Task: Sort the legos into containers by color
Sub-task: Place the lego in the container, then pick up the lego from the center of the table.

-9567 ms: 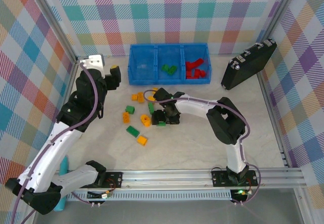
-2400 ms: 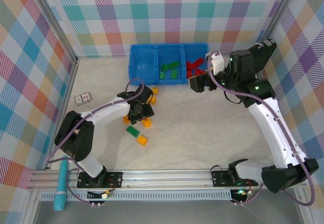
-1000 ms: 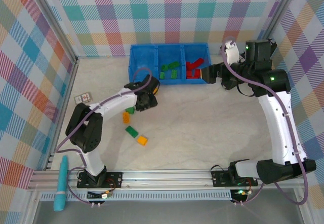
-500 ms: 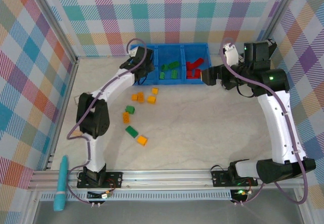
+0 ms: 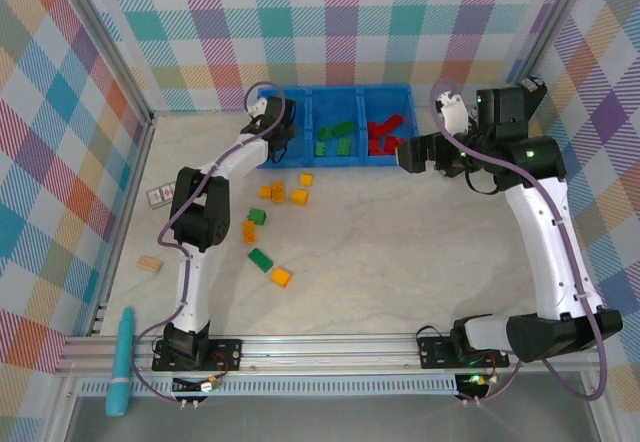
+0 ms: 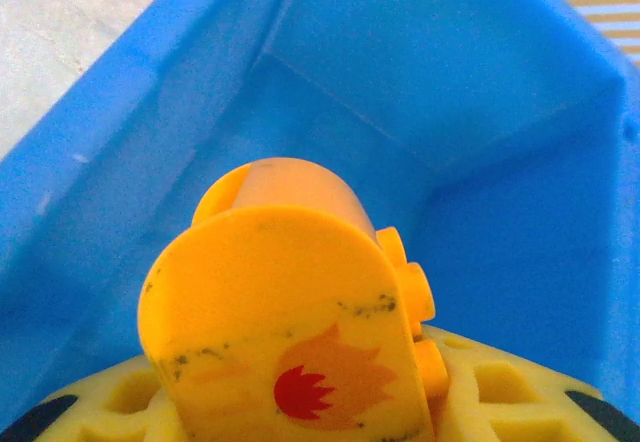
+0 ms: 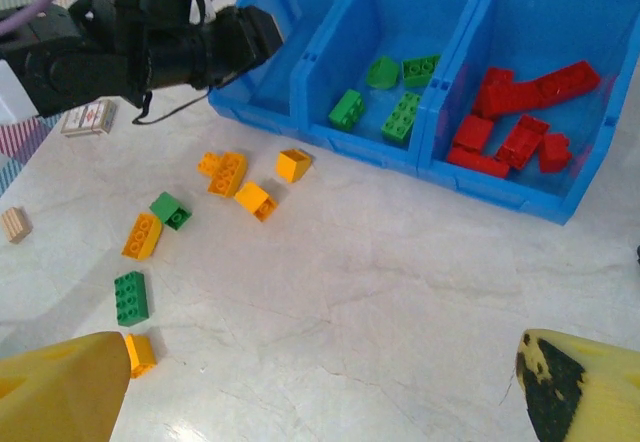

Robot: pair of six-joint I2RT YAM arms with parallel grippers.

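1. At the upper left of the top view, the left gripper point(image 5: 276, 130) hangs over the left-hand compartment of the low bright-blue plastic tray point(image 5: 340, 160). Its jaws are clamped on a yellow-orange studded plastic brick with a red flame print point(image 6: 290, 292). In the left wrist view this brick sits just above the compartment's blue floor.
2. The middle compartment holds the green bricks point(image 5: 335, 138) and the right-hand one holds the red bricks point(image 5: 383, 134).
3. Just right of the tray, the right gripper point(image 5: 408, 152) hovers above the table with its jaws spread wide apart, holding nothing.
4. Below the tray, toward the centre left of the frame, several loose yellow-orange bricks point(image 5: 298, 197) and two loose green bricks point(image 5: 261, 258) lie unsorted on the pale stone-look table point(image 5: 420, 262).
5. What could go wrong, as I judge it:
   - The carried brick looks tall and is pinched near one end. If it is dropped from too high, it may bounce over the low wall or the divider and land among the green ones.
   - The left arm is stretched far out. If the wrist dips, it could catch the tray's near wall and push the tray.
   - The brick may cling to one finger pad when the jaws part, then ride back out with the gripper.
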